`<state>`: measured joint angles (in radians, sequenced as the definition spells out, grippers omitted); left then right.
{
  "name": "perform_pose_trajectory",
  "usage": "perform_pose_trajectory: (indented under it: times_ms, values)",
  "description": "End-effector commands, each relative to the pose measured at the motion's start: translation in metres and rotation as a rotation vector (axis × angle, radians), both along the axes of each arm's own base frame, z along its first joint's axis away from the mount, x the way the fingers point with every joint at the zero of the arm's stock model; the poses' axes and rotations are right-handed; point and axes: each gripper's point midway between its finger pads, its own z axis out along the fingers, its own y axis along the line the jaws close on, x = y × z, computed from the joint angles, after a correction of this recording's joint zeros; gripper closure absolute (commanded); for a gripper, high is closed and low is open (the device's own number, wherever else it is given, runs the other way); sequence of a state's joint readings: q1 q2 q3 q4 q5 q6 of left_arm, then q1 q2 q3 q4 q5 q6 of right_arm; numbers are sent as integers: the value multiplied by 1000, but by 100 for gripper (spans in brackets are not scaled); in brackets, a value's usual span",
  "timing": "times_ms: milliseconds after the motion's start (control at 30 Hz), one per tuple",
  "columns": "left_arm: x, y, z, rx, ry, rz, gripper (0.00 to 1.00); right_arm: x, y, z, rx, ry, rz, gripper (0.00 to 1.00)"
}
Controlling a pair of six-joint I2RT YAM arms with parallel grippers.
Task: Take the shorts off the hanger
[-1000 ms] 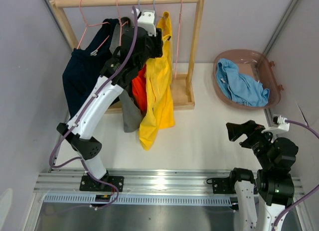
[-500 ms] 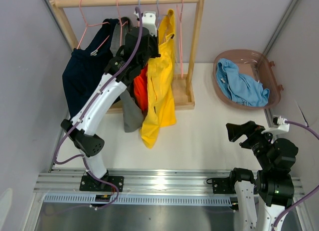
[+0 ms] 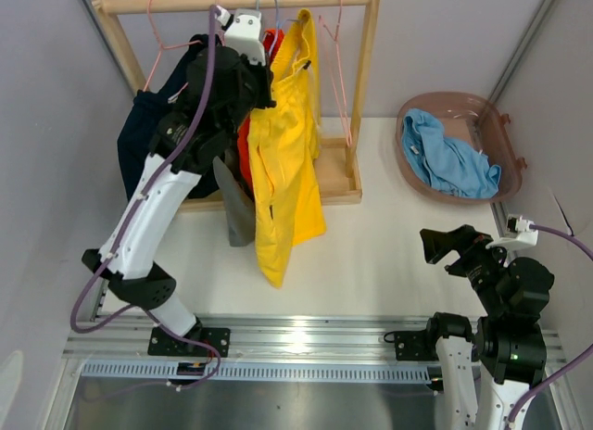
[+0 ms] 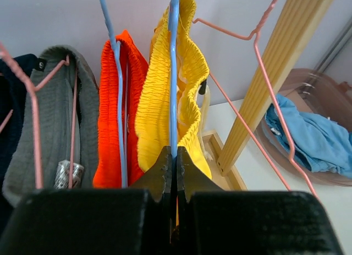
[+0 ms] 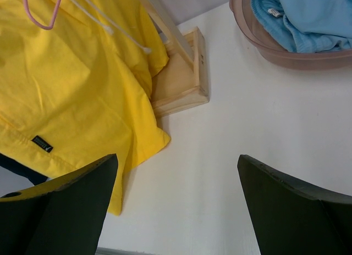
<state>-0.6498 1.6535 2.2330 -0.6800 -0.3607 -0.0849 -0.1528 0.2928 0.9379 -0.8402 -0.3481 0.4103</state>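
Shorts (image 3: 283,152) four hanging, one in basket (image 3: 405,157), left gripper (image 4: 175,156) clamping blue hanger (image 4: 174,46), right gripper (image 5: 176,161) wide

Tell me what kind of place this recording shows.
Probably a lab robot cell, not a home: plain grey partition walls, an aluminium mounting rail, and a tabletop wooden rack of shorts beside a basket.

bright, even light, soft shadows, glare on the rail (image 3: 296,342)
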Motion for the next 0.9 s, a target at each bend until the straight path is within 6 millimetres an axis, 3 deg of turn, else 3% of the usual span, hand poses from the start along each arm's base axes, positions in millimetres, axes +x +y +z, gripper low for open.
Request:
perform_pose_trajectory:
  times_ms: [0, 33, 67, 133, 167, 233, 267, 333, 367, 400, 500, 600, 733, 867]
  values:
    - [-41, 18, 60, -77, -140, -18, 100, -3, -1, 15, -17, -51, -3, 1]
    - [-43, 18, 53, -63, -125, -8, 100, -3, -1, 16, -22, -49, -4, 1]
    - [-55, 25, 61, -76, -140, -7, 100, -4, -1, 18, -24, -53, -4, 1]
    - [-68, 25, 50, -69, -122, -18, 100, -4, 1, 22, -24, -63, 5, 0]
    - [-78, 28, 34, -64, -93, -29, 100, -4, 2, 24, -23, -66, 15, 1]
    - [-92, 37, 29, -82, -83, -37, 100, -5, 11, 31, -17, -91, 70, 1]
    - [-93, 34, 0, -50, -27, -48, 100, -4, 16, 35, -16, -103, 100, 0]
    - [-118, 52, 4, -99, -33, -55, 100, -7, 30, 47, -11, -150, 194, 1]
    - [-123, 52, -14, -81, 2, -72, 100, -9, 36, 52, -11, -170, 231, 1]
    - [-136, 60, -18, -106, 10, -83, 100, -9, 40, 56, -10, -185, 264, 0]
    - [-165, 60, -41, -119, 62, -192, 100, -12, 58, 72, -10, -251, 401, 1]
    - [-195, 47, -47, -129, 99, -354, 100, -16, 75, 75, 17, -267, 548, 1]
    - [-235, 39, -56, -114, 168, -540, 100, -1, 82, 54, 50, -228, 641, 1]
    - [-272, 32, -60, -132, 175, -719, 100, 7, 87, 47, 32, -210, 706, 1]
